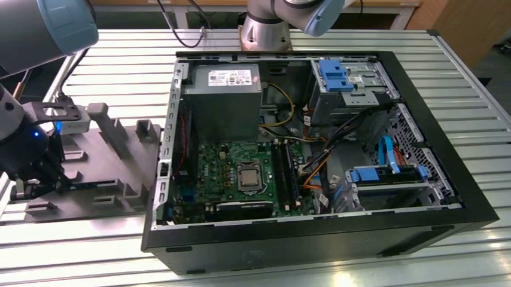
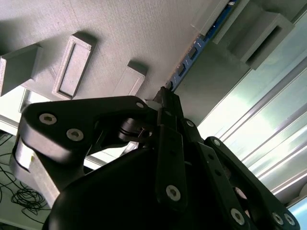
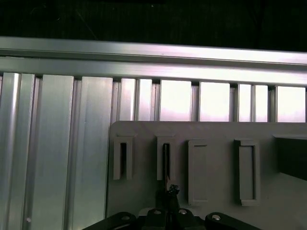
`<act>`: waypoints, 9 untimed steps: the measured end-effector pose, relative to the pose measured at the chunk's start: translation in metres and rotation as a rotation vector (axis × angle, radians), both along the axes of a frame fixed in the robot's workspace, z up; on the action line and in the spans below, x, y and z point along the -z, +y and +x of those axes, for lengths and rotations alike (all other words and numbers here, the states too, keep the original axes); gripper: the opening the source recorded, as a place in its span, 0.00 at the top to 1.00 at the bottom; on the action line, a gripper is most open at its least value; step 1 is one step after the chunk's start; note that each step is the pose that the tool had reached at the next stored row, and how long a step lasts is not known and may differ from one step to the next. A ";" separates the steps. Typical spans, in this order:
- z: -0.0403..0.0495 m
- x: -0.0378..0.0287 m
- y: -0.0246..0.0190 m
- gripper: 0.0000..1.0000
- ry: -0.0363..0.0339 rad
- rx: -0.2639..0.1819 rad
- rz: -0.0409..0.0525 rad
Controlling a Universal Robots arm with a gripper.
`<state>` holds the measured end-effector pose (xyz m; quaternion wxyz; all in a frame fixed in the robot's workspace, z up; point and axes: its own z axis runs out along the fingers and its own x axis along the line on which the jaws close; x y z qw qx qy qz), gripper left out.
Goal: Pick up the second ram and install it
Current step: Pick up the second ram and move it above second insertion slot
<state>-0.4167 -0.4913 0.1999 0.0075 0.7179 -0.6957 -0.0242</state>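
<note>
Claw (image 2: 165, 95), closed narrow on one end of the ram (image 2: 194, 51) standing in the holder (image 2: 144, 33) slot, may tilt and jam it, because this grip is off-centre.

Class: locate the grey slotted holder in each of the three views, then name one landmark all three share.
Exterior view: the holder lies on the table at the exterior view's left, beside the case.
Second wrist view: the holder is the grey face with raised slots beyond the claw.
First wrist view: the holder shows a row of slots, lying on the table.
Shared landmark: the ribbed metal table.
</note>
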 end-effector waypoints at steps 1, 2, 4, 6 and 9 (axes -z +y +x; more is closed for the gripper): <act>0.0000 0.0000 0.0000 0.88 0.0000 0.000 0.0000; 0.0000 0.0000 0.0000 0.88 0.0000 0.007 -0.0001; 0.0000 0.0000 0.0000 0.88 0.0001 0.014 -0.0001; 0.0000 0.0000 0.0000 0.88 0.0000 0.015 0.0000; 0.0000 -0.0020 0.0000 0.88 0.0002 0.015 -0.0002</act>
